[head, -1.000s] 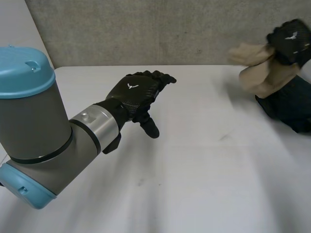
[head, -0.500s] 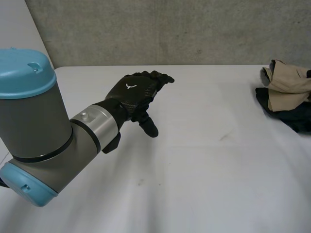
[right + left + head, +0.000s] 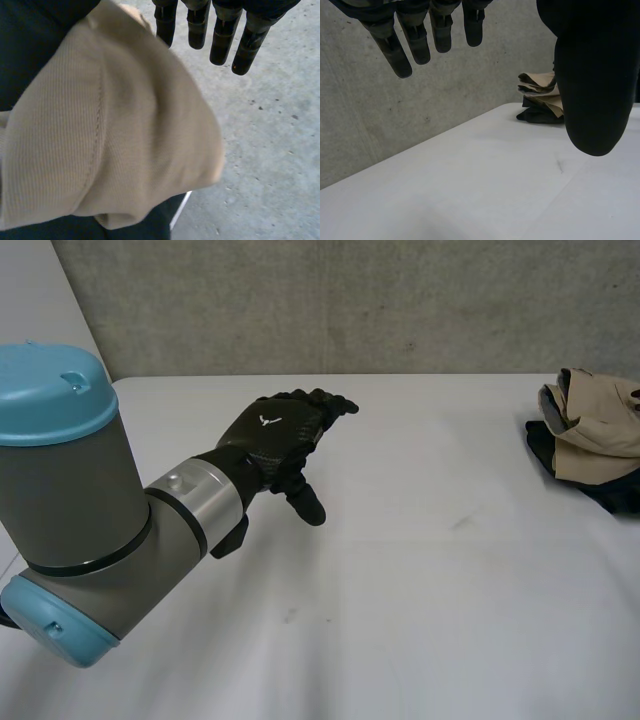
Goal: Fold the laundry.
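A white table (image 3: 430, 570) seen from above, with a grey concrete wall (image 3: 350, 300) behind it; the left hand (image 3: 283, 433) hovers over the table's left half and holds nothing; its fingers (image 3: 417, 42) hang straight and slightly spread, with the thumb (image 3: 592, 90) held apart from them. The laundry sits well away from that hand, at the table's right side close to the back edge: a loosely folded tan garment (image 3: 598, 425) lies on top of a dark garment (image 3: 610, 492), and neither is spread flat. Seen from its own wrist camera, the right hand (image 3: 200, 25) reaches out over the tan garment, fingers straight, side by side and gripping nothing; the cloth bulges close under the palm; whether it touches the palm cannot be told.

Likely risks from here: the heap lies so near the edge that a careless push or pull might send it off the table; the two pieces are bunched together, so fingers closing on the tan one could catch the dark one beneath and lift both; a grip on a bulge rather than a hem or corner would probably bring the garment up twisted and hard to lay flat.
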